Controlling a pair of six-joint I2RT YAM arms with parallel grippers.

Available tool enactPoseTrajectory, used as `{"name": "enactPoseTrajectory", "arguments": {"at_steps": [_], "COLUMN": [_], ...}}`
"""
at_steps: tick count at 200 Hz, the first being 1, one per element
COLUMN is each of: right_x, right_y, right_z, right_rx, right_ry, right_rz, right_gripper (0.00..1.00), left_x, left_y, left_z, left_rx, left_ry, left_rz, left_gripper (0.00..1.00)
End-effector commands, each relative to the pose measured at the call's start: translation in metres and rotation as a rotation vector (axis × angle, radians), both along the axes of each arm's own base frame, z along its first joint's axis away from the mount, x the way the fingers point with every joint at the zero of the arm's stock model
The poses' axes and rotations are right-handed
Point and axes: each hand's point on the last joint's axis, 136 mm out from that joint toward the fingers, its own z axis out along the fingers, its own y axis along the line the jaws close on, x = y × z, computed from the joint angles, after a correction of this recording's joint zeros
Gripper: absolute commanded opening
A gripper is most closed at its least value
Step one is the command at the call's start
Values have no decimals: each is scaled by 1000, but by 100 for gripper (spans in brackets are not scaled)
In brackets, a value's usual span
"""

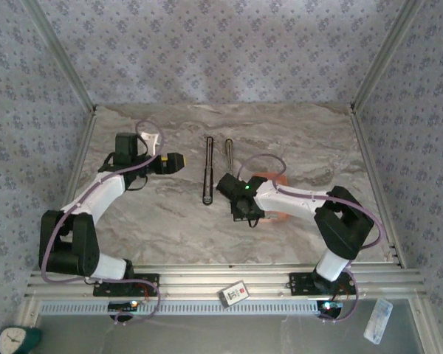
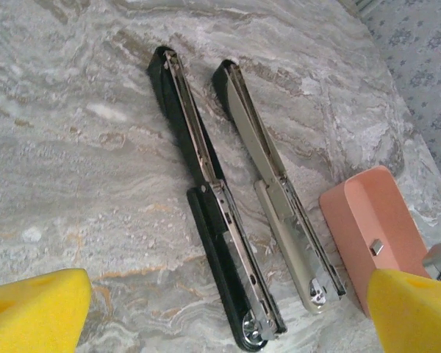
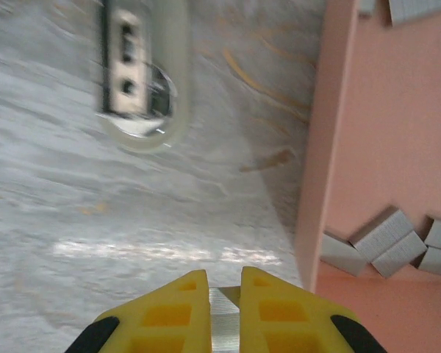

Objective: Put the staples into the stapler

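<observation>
Right pincer (image 3: 224, 283) pinched narrow on staple strip (image 3: 224, 327), just off edge of pink tray (image 3: 367, 147). Beige stapler (image 3: 143, 73) lies open flat beside tray, black stapler (image 2: 206, 191) one further out. Left pincer (image 1: 171, 161) wide, empty, beyond both staplers from tray.

Risks:
- thin strip tilts or slips in grip
- strip misses narrow channel, snags on rail
- stapler unbraced, could skid on bench

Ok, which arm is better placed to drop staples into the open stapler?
Right. The right gripper is shut on a staple strip beside the pink tray, close to the beige stapler. The left gripper is open and empty.
</observation>
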Motion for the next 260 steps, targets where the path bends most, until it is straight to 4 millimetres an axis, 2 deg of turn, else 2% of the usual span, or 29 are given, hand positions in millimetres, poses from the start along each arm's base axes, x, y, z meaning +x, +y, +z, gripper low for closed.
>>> {"name": "enactPoseTrajectory", "arguments": {"at_steps": [1, 49, 65, 85, 108, 140, 183, 208, 260], "right_x": [4, 5, 5, 6, 0, -12, -22, -27, -34], "right_y": [-1, -36, -50, -56, -47, -20, 2, 7, 7], "right_z": [-1, 0, 4, 14, 22, 24, 2, -9, -19], "right_rx": [37, -31, -57, -74, -63, -42, -41, -33, -35], "right_ry": [7, 15, 17, -16, -37, -48, -5, 24, 68], "right_rz": [-25, -39, -52, -55, -33, 21, 64, 68, 82], "right_gripper": [13, 13, 13, 13, 13, 14, 14, 14, 18], "left_x": [-8, -9, -11, -13, -20, -36, -50, -53, -49], "left_y": [2, 5, 6, 8, 17, 31, 41, 43, 42], "left_z": [-3, 1, 1, 1, -1, -3, -8, -9, 11], "left_rx": [3, 17, 21, 26, 57, 97, 129, 140, 206], "left_ry": [18, 4, 6, 7, 39, 41, 21, 36, -19], "left_rz": [22, 39, 41, 57, 104, 171, 206, 210, 135], "left_gripper": [96, 96, 96, 96, 96, 97, 97, 97, 97]}}
